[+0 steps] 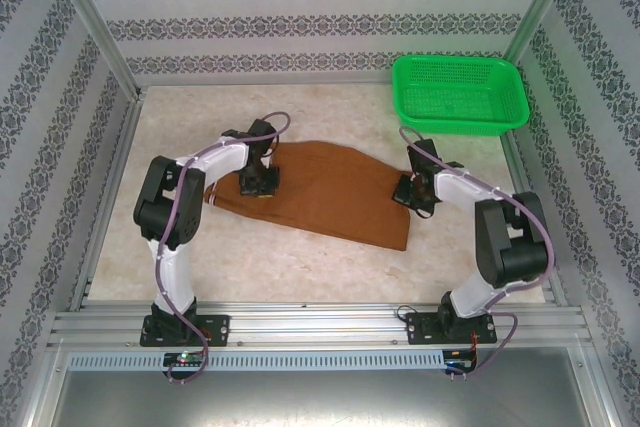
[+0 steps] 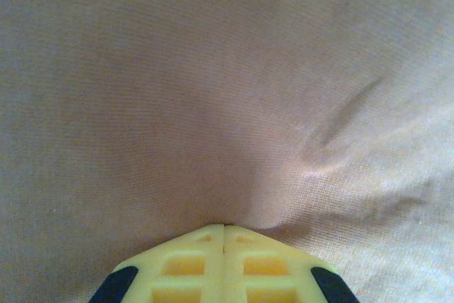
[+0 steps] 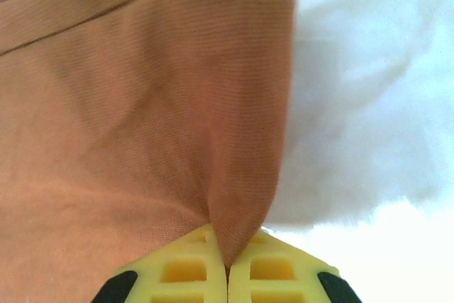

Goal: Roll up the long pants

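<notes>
Two pinches on pants, spread flat mid-table between arms. Left gripper closed tight on puckered cloth near left end. Right gripper clamped on raised fold at right edge, fingers together around it. Farther back right: green basket, apart from pants

We see two white arms with black joints, the left arm and the right arm, each trailed by a purplish cable. The left gripper and right gripper have yellow fingers with square pockets and black, perhaps rubber, corners.
</notes>
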Robot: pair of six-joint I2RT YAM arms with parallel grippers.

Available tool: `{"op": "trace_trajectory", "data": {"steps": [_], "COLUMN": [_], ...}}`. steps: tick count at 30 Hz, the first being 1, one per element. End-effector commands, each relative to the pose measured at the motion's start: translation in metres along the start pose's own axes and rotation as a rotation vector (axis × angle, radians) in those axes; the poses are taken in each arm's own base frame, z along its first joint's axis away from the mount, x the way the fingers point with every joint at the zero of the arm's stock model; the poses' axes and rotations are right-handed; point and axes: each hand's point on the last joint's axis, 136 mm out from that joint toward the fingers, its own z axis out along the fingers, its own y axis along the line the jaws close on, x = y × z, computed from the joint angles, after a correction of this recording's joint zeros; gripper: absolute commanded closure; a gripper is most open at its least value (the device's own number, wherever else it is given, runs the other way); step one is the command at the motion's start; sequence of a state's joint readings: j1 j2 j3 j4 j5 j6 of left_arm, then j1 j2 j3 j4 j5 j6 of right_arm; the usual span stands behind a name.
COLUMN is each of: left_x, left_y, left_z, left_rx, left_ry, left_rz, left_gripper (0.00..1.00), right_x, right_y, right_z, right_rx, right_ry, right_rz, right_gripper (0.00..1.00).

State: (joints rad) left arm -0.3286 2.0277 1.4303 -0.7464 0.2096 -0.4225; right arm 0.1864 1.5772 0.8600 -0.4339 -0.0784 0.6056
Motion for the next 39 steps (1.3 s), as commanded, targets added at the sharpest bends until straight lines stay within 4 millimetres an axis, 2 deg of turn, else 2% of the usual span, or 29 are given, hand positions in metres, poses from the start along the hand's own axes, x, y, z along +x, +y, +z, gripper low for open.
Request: {"op": "trace_trajectory", "data": {"steps": [1,4,8,13,18,20,23,27,31,32,34,36,37,39], "left_x": [-0.007,-0.023,-0.051,-0.089,-0.117,-0.127,-0.138,-0.147,-0.155,-0.157,-0.161,-0.165,-0.165,-0.167], "left_y": [0.011,0.0,-0.018,-0.038,-0.055,-0.059,-0.066,-0.068,-0.066,-0.065,-0.064,-0.064,-0.065,-0.066], "left_z": [0.053,0.058,0.061,0.061,0.058,0.054,0.043,0.022,-0.008,-0.016,-0.036,-0.057,-0.068,-0.093], "left_rx": [-0.033,-0.009,0.028,0.056,0.092,0.096,0.108,0.091,0.055,0.044,0.027,0.016,0.013,0.006], "left_ry": [0.057,0.049,0.03,0.002,-0.036,-0.065,-0.104,-0.147,-0.205,-0.221,-0.258,-0.301,-0.32,-0.368], "left_rz": [0.037,0.072,0.13,0.186,0.204,0.208,0.218,0.223,0.228,0.23,0.234,0.241,0.248,0.248], "left_gripper": [1.0,1.0,1.0,1.0,1.0,1.0,1.0,1.0,1.0,1.0,0.97,0.95,0.92,0.81], "right_x": [0.044,0.075,0.118,0.156,0.192,0.2,0.203,0.198,0.191,0.19,0.188,0.181,0.176,0.164], "right_y": [0.013,0.029,0.066,0.115,0.164,0.18,0.193,0.191,0.186,0.186,0.19,0.194,0.196,0.196], "right_z": [-0.01,-0.016,-0.015,-0.001,0.011,0.01,0.002,-0.012,-0.028,-0.034,-0.049,-0.069,-0.079,-0.095], "right_rx": [-0.044,-0.071,-0.133,-0.157,-0.178,-0.172,-0.174,-0.155,-0.145,-0.15,-0.177,-0.196,-0.203,-0.194], "right_ry": [0.081,0.115,0.168,0.237,0.301,0.307,0.298,0.27,0.242,0.232,0.207,0.143,0.105,0.038], "right_rz": [-0.043,-0.102,-0.184,-0.312,-0.44,-0.501,-0.557,-0.583,-0.585,-0.587,-0.603,-0.622,-0.634,-0.642], "right_gripper": [1.0,1.0,1.0,1.0,1.0,1.0,1.0,1.0,1.0,0.92,0.41,0.11,0.04,0.02]}}
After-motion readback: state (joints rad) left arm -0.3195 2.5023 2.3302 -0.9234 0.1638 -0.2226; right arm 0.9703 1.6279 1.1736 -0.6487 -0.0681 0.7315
